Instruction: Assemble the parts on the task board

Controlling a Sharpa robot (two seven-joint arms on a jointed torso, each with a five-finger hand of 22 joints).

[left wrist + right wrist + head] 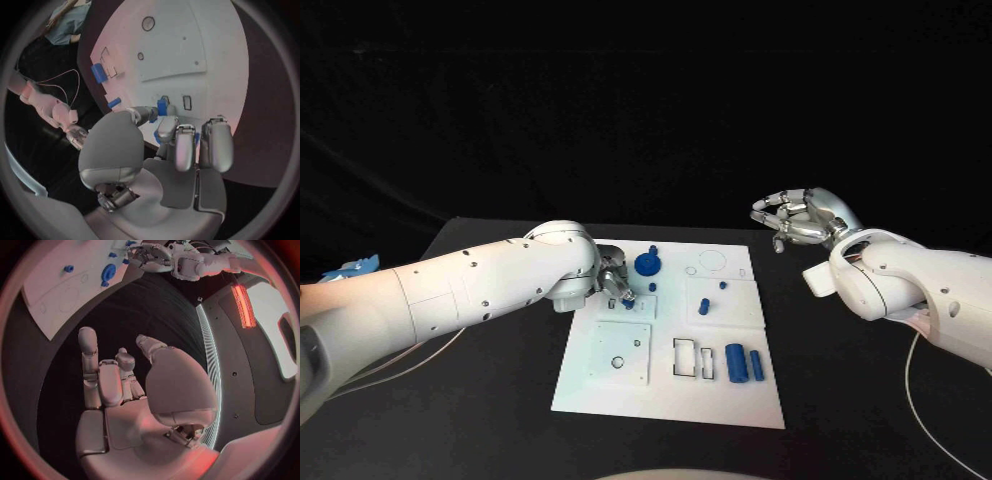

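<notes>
The left hand (615,283) is low over the far-left part of the task board (733,400), pinching a small blue part (162,106) between thumb and fingertips (177,131); in the left wrist view the piece sits just above a small rectangular slot (187,102) in the board. This looks like an insertion step, so the part should be squared to the slot before any downward push, then lowered straight, without tilt, and released only once it seats. The fingers crowd the spot, so a slow descent seems wise to avoid nudging the board.

Further right on the board stand a round blue part (648,264) and a small blue peg (705,304), with two blue cylinders (744,363) lying near the front edge beside an open rectangular recess (685,358). These appear to wait their turn.

The right hand (795,217) hangs above the black counter (862,400), off the board's far right corner, fingers loosely curled and holding nothing. It is best kept clear there.
</notes>
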